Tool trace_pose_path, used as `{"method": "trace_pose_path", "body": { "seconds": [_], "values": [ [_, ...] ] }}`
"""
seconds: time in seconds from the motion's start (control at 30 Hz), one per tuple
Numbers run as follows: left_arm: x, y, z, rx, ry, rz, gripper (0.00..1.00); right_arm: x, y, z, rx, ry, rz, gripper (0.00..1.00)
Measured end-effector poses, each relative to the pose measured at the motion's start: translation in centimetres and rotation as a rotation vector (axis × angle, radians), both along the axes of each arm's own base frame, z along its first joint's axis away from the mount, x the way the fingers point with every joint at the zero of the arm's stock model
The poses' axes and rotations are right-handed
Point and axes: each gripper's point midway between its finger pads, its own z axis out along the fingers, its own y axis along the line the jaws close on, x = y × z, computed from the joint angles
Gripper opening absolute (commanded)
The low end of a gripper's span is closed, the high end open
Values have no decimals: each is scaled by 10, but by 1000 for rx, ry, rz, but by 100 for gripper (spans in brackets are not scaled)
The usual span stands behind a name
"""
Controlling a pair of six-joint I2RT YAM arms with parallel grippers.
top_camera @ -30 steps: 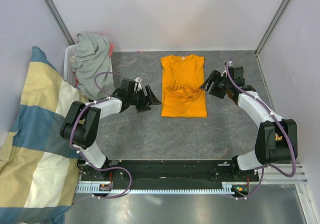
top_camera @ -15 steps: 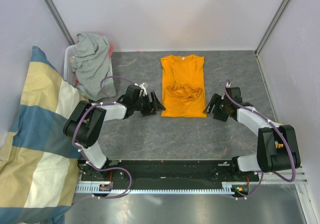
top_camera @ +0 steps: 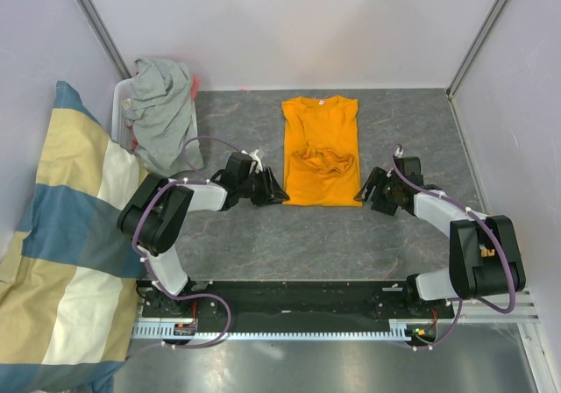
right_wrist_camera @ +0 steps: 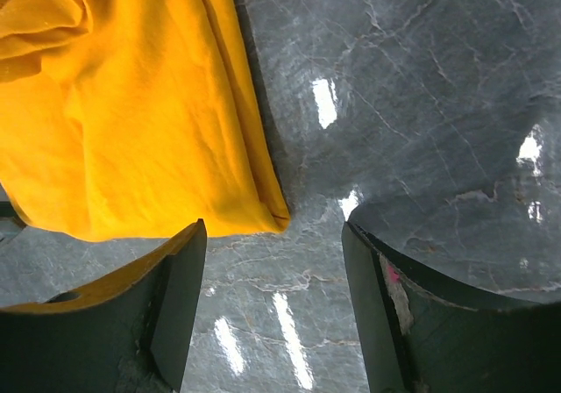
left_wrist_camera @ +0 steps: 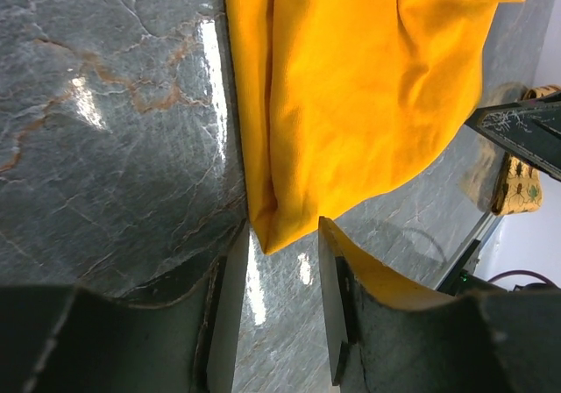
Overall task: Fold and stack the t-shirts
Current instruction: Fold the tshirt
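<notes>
Top view: an orange t-shirt (top_camera: 322, 152), folded into a long rectangle with its round neck at the far end, lies flat on a dark grey marbled table (top_camera: 263, 235). The left gripper (top_camera: 279, 191) sits low at the shirt's near left corner, the right gripper (top_camera: 364, 191) at its near right corner.

Left wrist view: the left gripper (left_wrist_camera: 276, 244) has its jaws partly apart, with the soft layered corner lying just between the tips, not pinched.

Right wrist view: the right gripper (right_wrist_camera: 273, 235) is wide open around the other corner, and glare shows the table is glossy.

Only the top view shows a crumpled grey t-shirt (top_camera: 162, 112) at the far left, beside a cream-and-blue cloth (top_camera: 61, 235).
</notes>
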Motion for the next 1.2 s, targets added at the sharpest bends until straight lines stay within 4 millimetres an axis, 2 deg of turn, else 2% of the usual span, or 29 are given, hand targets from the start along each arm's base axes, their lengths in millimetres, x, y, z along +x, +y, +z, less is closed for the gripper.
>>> {"method": "trace_pose_path", "body": {
  "seconds": [0.2, 0.3, 0.4, 0.43, 0.47, 0.8, 0.87, 0.9, 1.0, 1.1, 1.2],
  "values": [
    [-1, -1, -1, -1, -1, -2, 42, 8, 3, 0, 13, -26, 5, 71],
    [0, -1, -2, -3, -2, -3, 37, 12, 4, 0, 19, -39, 9, 71],
    [1, -2, -5, -5, -1, -2, 21, 17, 6, 0, 26, -54, 13, 71],
    [1, -2, -7, -6, 2, -1, 7, 19, 6, 0, 28, -57, 14, 71],
    [1, -2, -8, -6, 4, 1, 2, 20, 7, 0, 30, -60, 16, 71],
    [4, -7, -10, -20, 15, -2, 2, 23, 8, 1, 36, -68, 20, 69],
    [4, -7, -10, -20, 15, -2, 2, 21, 8, 1, 34, -65, 20, 65],
    [4, -7, -10, -20, 15, -2, 2, 18, 7, 1, 34, -61, 20, 58],
    [4, -7, -10, -21, 16, -4, 2, 10, 6, -4, 31, -38, 17, 45],
    [4, -7, -10, -22, 16, -4, 2, 6, 6, -7, 30, -20, 17, 38],
    [4, -7, -10, -22, 16, -4, 2, 4, 5, -9, 27, -15, 16, 37]
  ]
}}
